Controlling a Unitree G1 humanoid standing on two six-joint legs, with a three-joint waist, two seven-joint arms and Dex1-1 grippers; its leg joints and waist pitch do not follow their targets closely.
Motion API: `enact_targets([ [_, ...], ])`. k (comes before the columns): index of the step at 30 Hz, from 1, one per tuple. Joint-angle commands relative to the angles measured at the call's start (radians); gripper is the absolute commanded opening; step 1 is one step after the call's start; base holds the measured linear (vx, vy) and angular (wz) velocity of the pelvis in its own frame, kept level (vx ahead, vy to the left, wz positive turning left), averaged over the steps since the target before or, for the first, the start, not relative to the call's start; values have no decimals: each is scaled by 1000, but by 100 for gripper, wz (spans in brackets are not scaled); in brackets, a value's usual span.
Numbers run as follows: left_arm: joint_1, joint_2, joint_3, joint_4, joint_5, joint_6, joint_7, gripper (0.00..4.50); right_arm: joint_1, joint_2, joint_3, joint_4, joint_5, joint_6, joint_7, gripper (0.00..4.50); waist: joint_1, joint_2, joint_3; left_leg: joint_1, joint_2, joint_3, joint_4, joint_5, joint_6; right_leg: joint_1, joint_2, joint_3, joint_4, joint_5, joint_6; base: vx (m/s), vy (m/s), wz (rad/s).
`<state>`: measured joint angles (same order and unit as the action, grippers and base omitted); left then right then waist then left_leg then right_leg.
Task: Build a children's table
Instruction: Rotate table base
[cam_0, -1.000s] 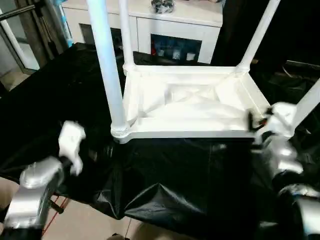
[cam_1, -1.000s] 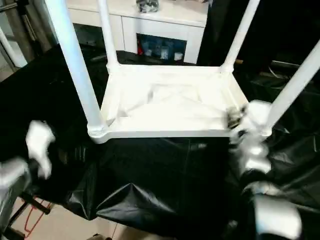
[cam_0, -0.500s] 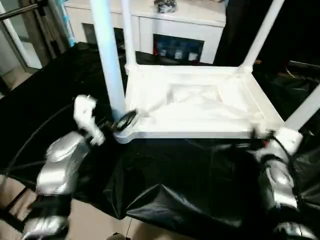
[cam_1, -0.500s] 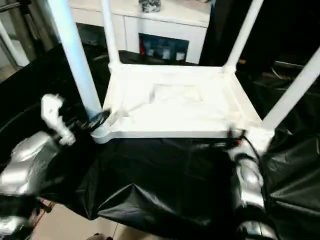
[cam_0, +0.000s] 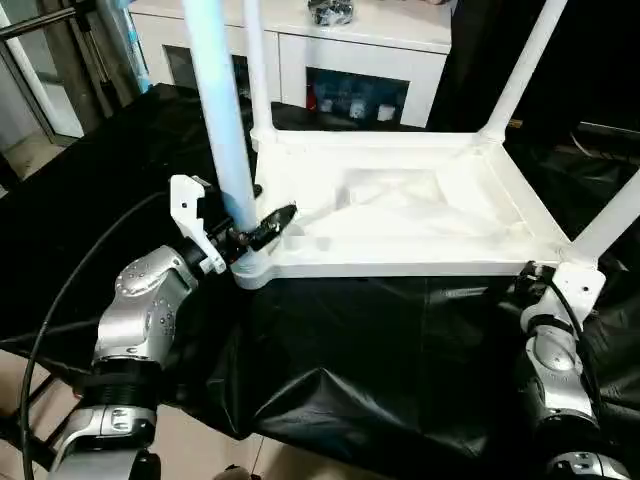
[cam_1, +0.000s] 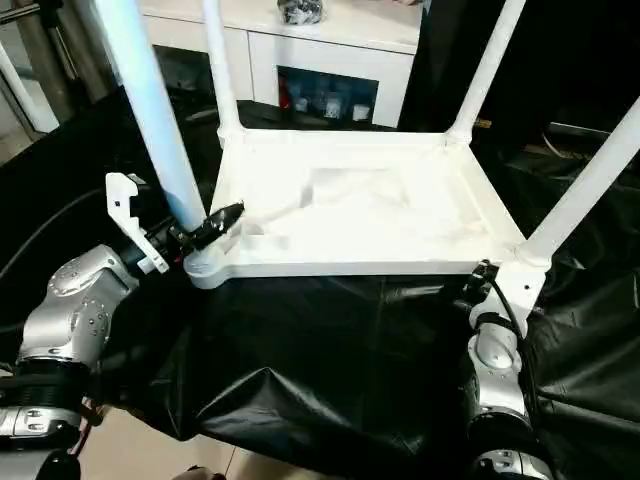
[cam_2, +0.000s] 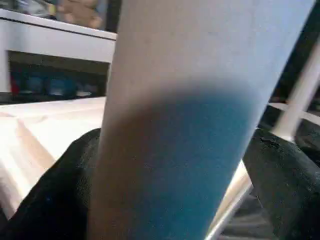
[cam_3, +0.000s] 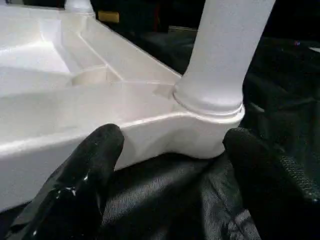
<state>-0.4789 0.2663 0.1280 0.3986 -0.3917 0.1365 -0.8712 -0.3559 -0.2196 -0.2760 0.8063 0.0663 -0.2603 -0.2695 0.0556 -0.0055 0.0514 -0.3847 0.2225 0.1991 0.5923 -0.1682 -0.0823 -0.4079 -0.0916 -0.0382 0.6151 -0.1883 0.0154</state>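
Observation:
The children's table (cam_0: 400, 215) lies upside down on a black cloth, its four white legs pointing up. My left gripper (cam_0: 255, 232) is open at the base of the near-left leg (cam_0: 222, 130), one black finger on each side of it. In the left wrist view that leg (cam_2: 190, 125) stands between the fingers (cam_2: 55, 200). My right gripper (cam_1: 483, 272) is open just in front of the near-right corner socket (cam_3: 210, 107), where the near-right leg (cam_0: 610, 215) rises. Its fingers (cam_3: 85, 170) stand apart, a little short of the corner.
The black cloth (cam_0: 380, 350) covers the work surface and hangs over its near edge. A white cabinet (cam_0: 350, 40) with glass doors stands behind the table. A black cable (cam_0: 60, 290) loops by my left arm. Bare floor (cam_0: 180, 450) shows at the near left.
My left gripper has swung in from the left and now straddles the near-left leg's base. My right arm has come down a little at the near-right corner.

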Motion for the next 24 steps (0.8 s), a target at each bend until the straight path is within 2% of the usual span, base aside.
enact_targets([
  [1,3,1,-27,-28,-9,17,-33,442,-16,-5,-1,15,-7,28,-9,371,-1,-10,-71,20,-8,4,-59,-198,31,41,-19,21,-61,-123,-160,0,0,0],
  [2,29,24,-44,-75,-41,72,-93,442,-33,-14,12,34,-26,73,-22,371,-2,-16,-71,19,-7,5,-59,-196,32,41,-20,21,-60,-121,-164,0,0,0],
  [3,29,24,-44,-75,-41,72,-93,442,-33,-14,12,34,-26,73,-22,371,0,-12,-70,19,-8,5,-59,-186,31,40,-20,21,-59,-121,-168,0,0,0],
  [7,43,45,-53,-97,-43,92,-120,442,-27,-26,-4,11,-42,73,-95,371,0,-14,-68,22,-8,7,-59,-188,22,39,-18,23,-60,-125,-155,0,0,0],
  [10,43,54,-50,-89,-41,88,-124,442,-20,-32,-50,-2,-20,46,-147,371,-1,-13,-69,22,-9,7,-60,-197,12,40,-18,23,-62,-135,-139,0,0,0],
  [11,45,56,-53,-92,-45,95,-132,442,-28,-33,-50,13,-4,60,-113,371,-1,-8,-69,22,-10,6,-59,-201,11,41,-18,23,-61,-134,-138,0,0,0],
  [13,47,56,-57,-96,-49,101,-140,442,-34,-33,-48,27,9,70,-81,371,-4,-11,-70,20,-10,6,-59,-202,16,42,-17,22,-61,-123,-139,0,0,0],
  [16,56,65,-82,-127,-71,145,-188,442,-82,-35,-28,100,56,140,96,371,-10,-3,-72,20,-9,4,-58,-204,28,43,-17,21,-58,-98,-166,0,0,0],
  [19,58,68,-86,-134,-77,155,-197,442,-90,-36,-23,111,58,152,122,371,-13,-5,-71,19,-8,5,-57,-186,34,45,-16,20,-55,-72,-193,0,0,0],
  [20,73,85,-105,-187,-119,221,-244,442,-114,-44,13,137,43,161,209,371,-13,-1,-71,20,-8,5,-57,-184,33,46,-17,21,-55,-68,-196,0,0,0],
  [22,79,92,-111,-203,-133,243,-259,442,-118,-46,23,140,37,159,226,371,-16,-5,-71,17,-8,5,-57,-186,35,48,-17,19,-53,-69,-208,0,0,0],
  [23,86,101,-119,-224,-152,272,-278,442,-124,-48,36,143,29,155,249,371,-18,-4,-73,20,-7,5,-56,-188,32,48,-18,19,-51,-73,-214,0,0,0],
  [24,106,126,-139,-268,-194,345,-320,442,-135,-47,54,148,18,148,285,371,-21,-8,-71,18,-7,7,-56,-190,34,47,-18,20,-54,-84,-217,0,0,0],
])
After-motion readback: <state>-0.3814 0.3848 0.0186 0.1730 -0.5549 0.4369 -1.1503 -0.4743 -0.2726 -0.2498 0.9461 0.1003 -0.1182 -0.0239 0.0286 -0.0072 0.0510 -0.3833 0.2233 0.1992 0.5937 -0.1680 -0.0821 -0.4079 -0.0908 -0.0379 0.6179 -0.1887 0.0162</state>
